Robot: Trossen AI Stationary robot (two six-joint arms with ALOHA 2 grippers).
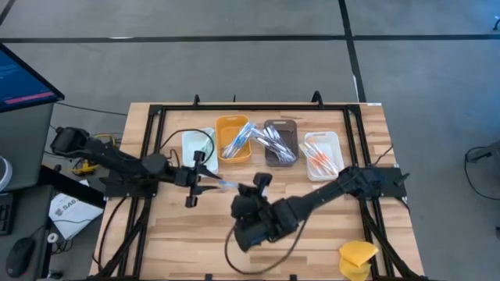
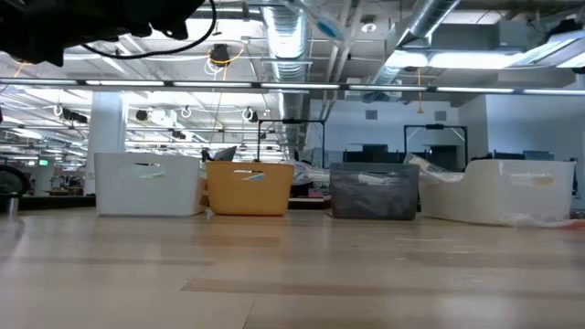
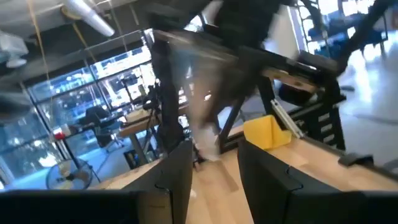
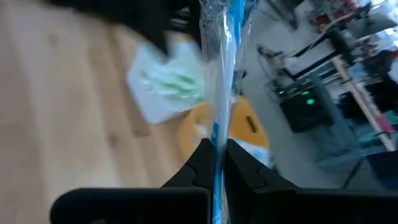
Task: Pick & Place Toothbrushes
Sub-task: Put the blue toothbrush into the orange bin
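My right gripper (image 4: 217,163) jaws pinching slim blue clear-wrapped toothbrush (image 4: 219,74), top cut off, near orange plastic bin (image 1: 233,139). Left gripper (image 1: 205,181) jaws parted, contents blurred.

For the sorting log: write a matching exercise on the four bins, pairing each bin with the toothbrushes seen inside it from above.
Bins:
1. white bin on the left
2. orange bin
3. grey bin
4. white bin on the right

Contents:
A. orange/pink toothbrushes
B. green toothbrushes
C. blue toothbrushes
D. white toothbrushes

Pairs: 1-B, 2-C, 3-D, 4-A
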